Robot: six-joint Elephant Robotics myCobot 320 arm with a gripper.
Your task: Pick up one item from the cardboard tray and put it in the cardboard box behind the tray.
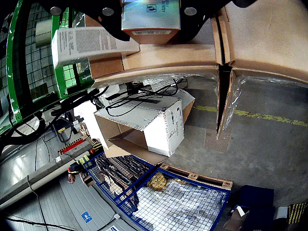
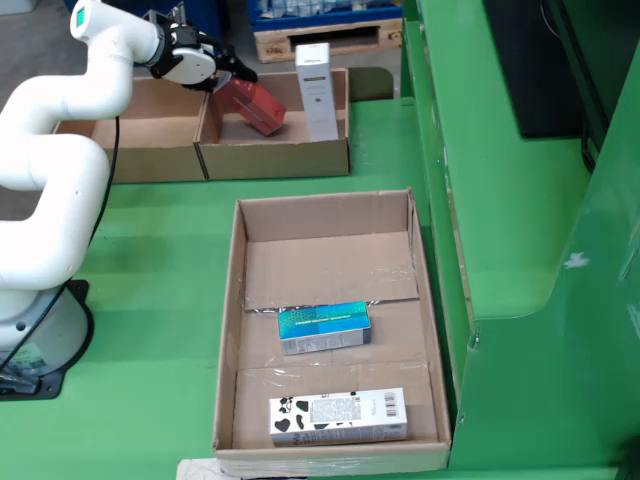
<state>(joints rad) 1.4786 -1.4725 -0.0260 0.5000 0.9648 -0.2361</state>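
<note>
Over the cardboard box [image 2: 275,150] at the back of the green bench [image 2: 150,300], in the fixed view, the gripper [image 2: 228,78] is clamped on a red carton [image 2: 252,105]. The carton hangs tilted from the gripper, its lower end dipping inside the box's walls; can't tell whether it touches the box floor. Just right of the carton in that view, a tall white carton [image 2: 315,90] stands upright in the same box, near its right wall, apart from the red one. A second open box [image 2: 130,135] sits against the left side of the cardboard box, under the white arm [image 2: 60,110]. In front of the cardboard box, the cardboard tray [image 2: 232,330] lies apart from it, holding two flat items: a teal-fronted box [image 2: 324,328] mid-tray and a white black-spotted box [image 2: 338,417] near the front wall, both well away from the gripper. In the gripper-mounted view, the held carton [image 1: 150,18] sits at the top centre between the gripper's dark parts, with the white carton [image 1: 91,44] just to its left.
</note>
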